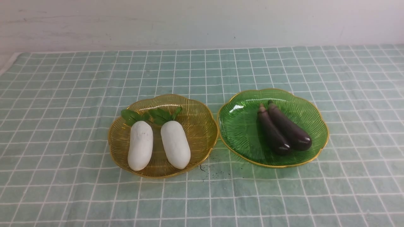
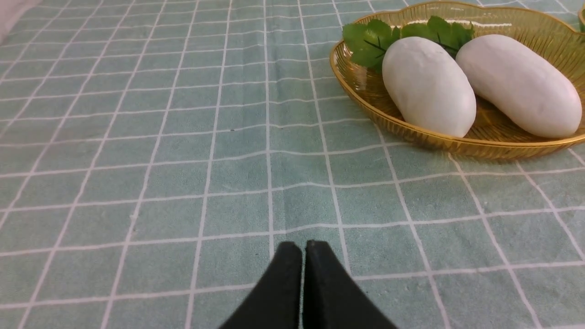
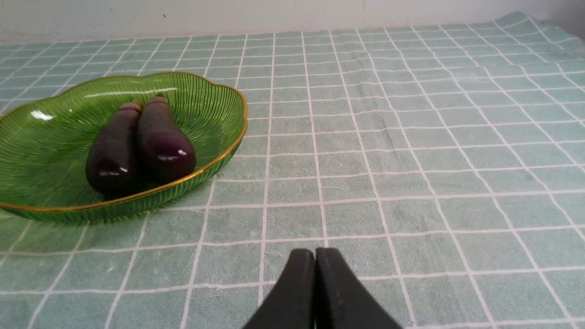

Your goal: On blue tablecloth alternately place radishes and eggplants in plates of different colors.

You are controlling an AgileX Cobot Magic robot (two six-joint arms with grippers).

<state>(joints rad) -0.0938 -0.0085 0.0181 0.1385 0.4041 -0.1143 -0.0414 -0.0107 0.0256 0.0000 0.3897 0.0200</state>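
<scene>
In the front view, the blue tablecloth [image 1: 63, 126] carries 2 plates side by side: the amber plate [image 1: 202, 126] on the left holds 2 radishes [image 1: 140, 145], apart, leaves pointing away from the robot, and the green plate [image 1: 240, 126] holds 2 eggplants [image 1: 273, 132] touching. In the left wrist view, the left end effector [image 2: 304, 249] is pressed together, empty, over bare cloth, well apart from the amber plate. In the right wrist view, the right end effector [image 3: 315, 256] is likewise pressed together, empty, near the green plate.
</scene>
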